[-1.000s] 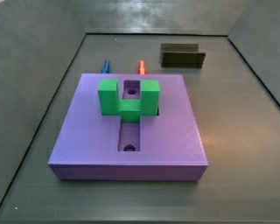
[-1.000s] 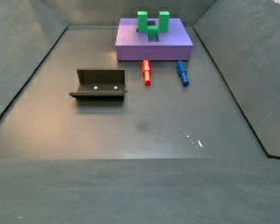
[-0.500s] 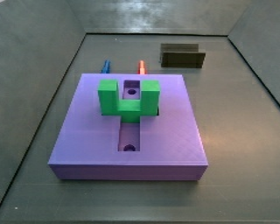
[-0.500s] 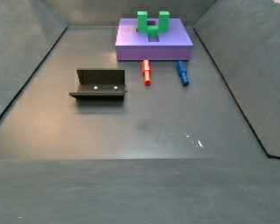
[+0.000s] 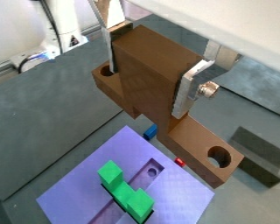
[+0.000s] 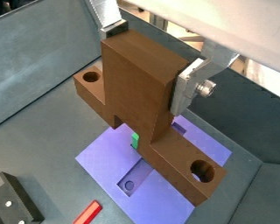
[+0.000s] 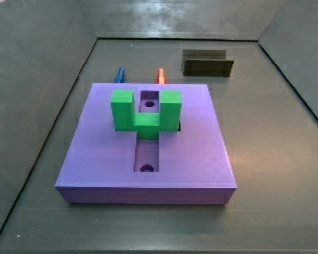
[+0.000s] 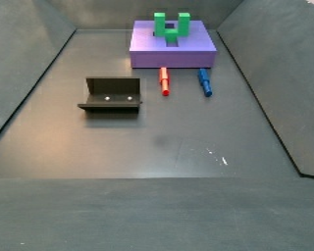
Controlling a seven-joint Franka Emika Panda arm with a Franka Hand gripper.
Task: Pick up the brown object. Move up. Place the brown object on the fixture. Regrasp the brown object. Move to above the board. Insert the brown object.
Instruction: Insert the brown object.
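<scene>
Tool gripping brown part above board.
The tool (image 6: 149,77), its jaws closed on the orange-brown bar with end holes (image 6: 143,105), is hanging over the flat purple grooved slab (image 6: 166,157); neither tool nor bar is appearing in the side views.

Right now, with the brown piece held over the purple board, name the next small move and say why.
Probably lower it slowly, straight down. In both wrist views the gripper is shut on the brown object, which hangs above the board near the green block; neither side view shows it, so it sits high.
</scene>
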